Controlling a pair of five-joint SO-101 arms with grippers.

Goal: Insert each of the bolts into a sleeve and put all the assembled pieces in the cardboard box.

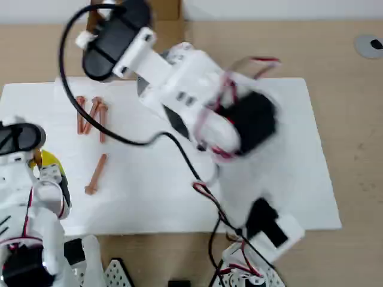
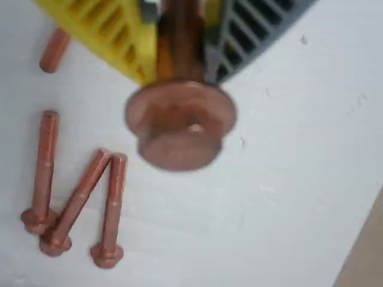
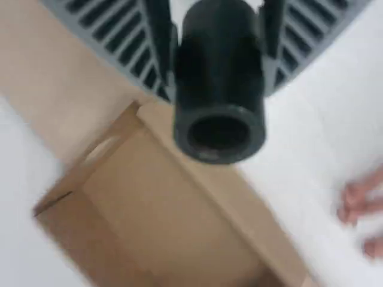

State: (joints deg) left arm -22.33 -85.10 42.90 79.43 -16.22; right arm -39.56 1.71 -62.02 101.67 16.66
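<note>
My left gripper point(image 2: 179, 60) has a yellow finger and a grey one, and is shut on a copper bolt point(image 2: 179, 128) whose flanged head points at the camera. It hangs over the white sheet near the table's left front point(image 1: 49, 166). Three loose bolts point(image 2: 75, 206) lie together on the sheet, also seen from above as a cluster of bolts point(image 1: 91, 116). A fourth bolt point(image 1: 96, 174) lies apart from them. My right gripper point(image 3: 218, 66) is shut on a black sleeve point(image 3: 219, 113), open end facing the camera, just above the cardboard box point(image 3: 78, 179). The box point(image 1: 169, 18) stands at the back.
A white sheet point(image 1: 269, 179) covers the table's middle, and bare wood lies around it. The right arm's white body point(image 1: 191, 89) and black cable point(image 1: 149, 142) stretch across the sheet toward the box. A grey round fitting point(image 1: 370, 45) sits at the back right.
</note>
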